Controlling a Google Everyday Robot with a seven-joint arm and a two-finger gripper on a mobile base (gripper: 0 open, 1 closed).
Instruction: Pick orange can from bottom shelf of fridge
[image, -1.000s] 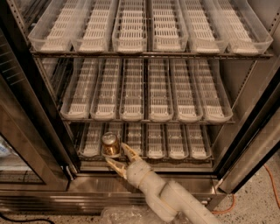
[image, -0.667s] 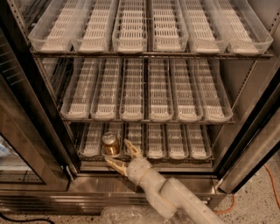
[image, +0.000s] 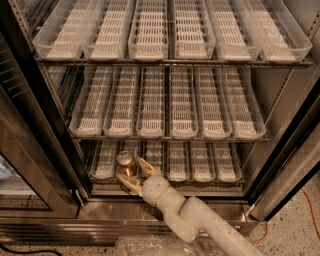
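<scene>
1. The orange can stood upright on the bottom shelf of the fridge, in the second tray from the left, near the tray's front end; the other trays above the can showed nothing on them.
2. We had our hand right at the can; one finger lay along the can's right side, the other reached below and in front of it; the hand stood spread well wider than the can, not clamped.
3. Against the views from a second before, the hand had crept slightly closer to the can; the can itself had not shifted.
4. We judged the approach nearly finished; the fingers bracketed the can, so closing on it seemed next, then drawing it out over the shelf's front edge.
5. The risk, as we saw it, lay in nudging the can backward along its tray.
</scene>
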